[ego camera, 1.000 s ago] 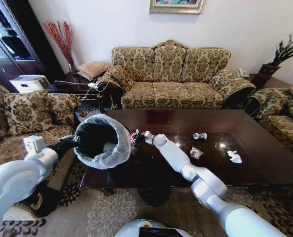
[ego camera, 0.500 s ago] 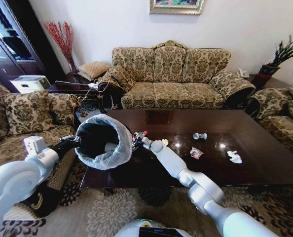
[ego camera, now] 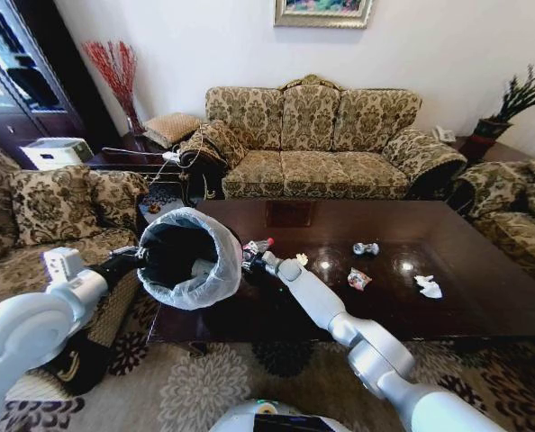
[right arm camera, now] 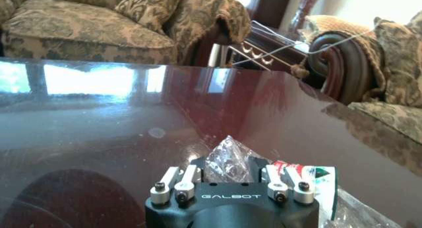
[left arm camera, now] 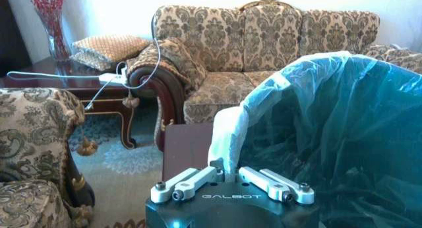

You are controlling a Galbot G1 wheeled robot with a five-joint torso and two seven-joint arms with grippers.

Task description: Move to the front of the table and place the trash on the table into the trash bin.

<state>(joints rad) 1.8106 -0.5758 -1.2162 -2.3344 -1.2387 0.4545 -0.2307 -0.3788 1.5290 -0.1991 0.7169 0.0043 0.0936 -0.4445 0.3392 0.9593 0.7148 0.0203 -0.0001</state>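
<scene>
Left gripper [left arm camera: 228, 177] pinched on the bag-lined rim of the trash bin [ego camera: 192, 256], holding it tilted, mouth toward the table [ego camera: 484, 310], at the table's near-left corner. In the left wrist view, fingers [left arm camera: 186, 181] drawn together on the translucent white liner at the rim [left arm camera: 228, 134].

Right gripper [ego camera: 254, 255] reached across the table to just beside the bin's rim, closing on a clear plastic bottle [ego camera: 256, 246] with red label. In the right wrist view, crinkled clear plastic [right arm camera: 228, 160] between the closing fingers [right arm camera: 178, 181], red-and-green label [right arm camera: 305, 172] showing at 1 side, dark glossy tabletop [right arm camera: 99, 124] beneath.

Still lying on the table: small yellowish scrap [ego camera: 301, 259] near the right arm, crumpled wrapper [ego camera: 365, 247] farther back, another wrapper [ego camera: 358, 279] mid-table, crumpled white tissue [ego camera: 427, 285] toward the right end. All 4 well apart from the bin.
</scene>
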